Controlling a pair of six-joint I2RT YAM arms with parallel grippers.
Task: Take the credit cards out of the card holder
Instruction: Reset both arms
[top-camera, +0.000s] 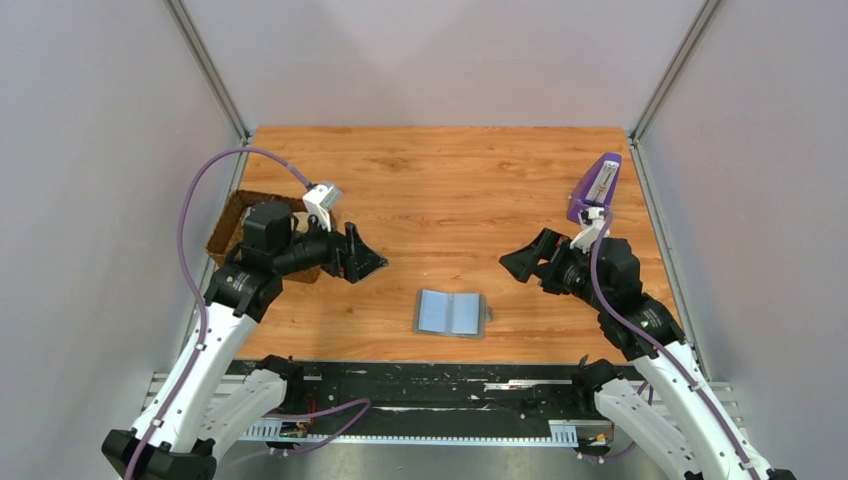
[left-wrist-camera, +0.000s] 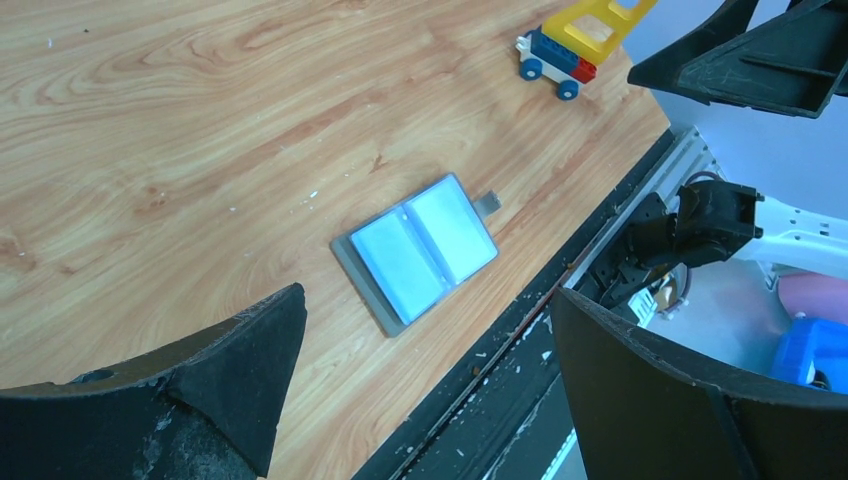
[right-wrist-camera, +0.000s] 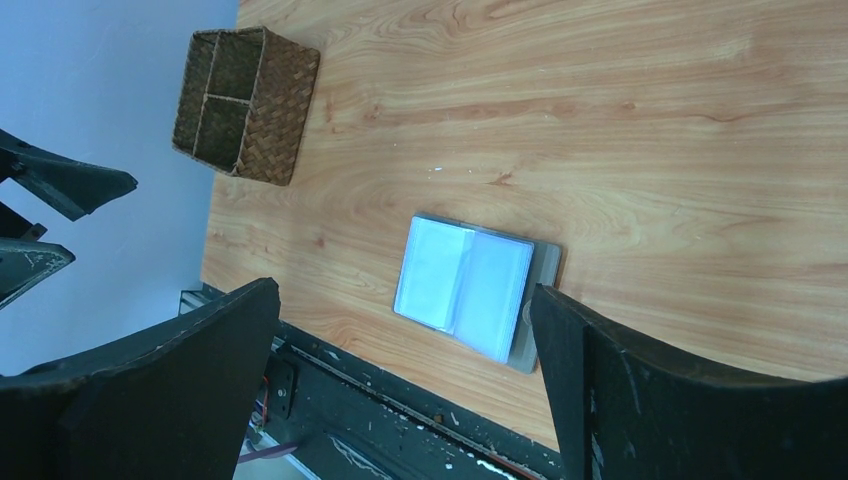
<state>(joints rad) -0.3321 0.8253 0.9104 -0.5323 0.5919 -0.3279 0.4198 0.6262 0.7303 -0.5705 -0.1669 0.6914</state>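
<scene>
2 pincers hang above the table (top-camera: 440, 170), both with fingers spread wide and nothing held: we see the left pincer (top-camera: 362, 253) (left-wrist-camera: 428, 298) and the right pincer (top-camera: 522, 262) (right-wrist-camera: 405, 292) facing each other, well apart. Card holder (top-camera: 450, 313) (left-wrist-camera: 415, 250) (right-wrist-camera: 470, 290) lies open and flat on the wood, between the 2 pincers, nearer the arm bases than either and touching neither. In each wrist view it sits under the gap between that pincer's fingers. Its 2 pale blue pocket panels face up with a dark grey rim around them, and a small grey tab (left-wrist-camera: 488, 203) sticks out 1 side. We cannot tell the credit cards from the panels. Brown woven tray (top-camera: 225, 225) (right-wrist-camera: 245, 90) sits just behind the left pincer, partly under that arm. Block toy car (left-wrist-camera: 575, 40) stands near the right pincer, on its far side from the holder.
</scene>
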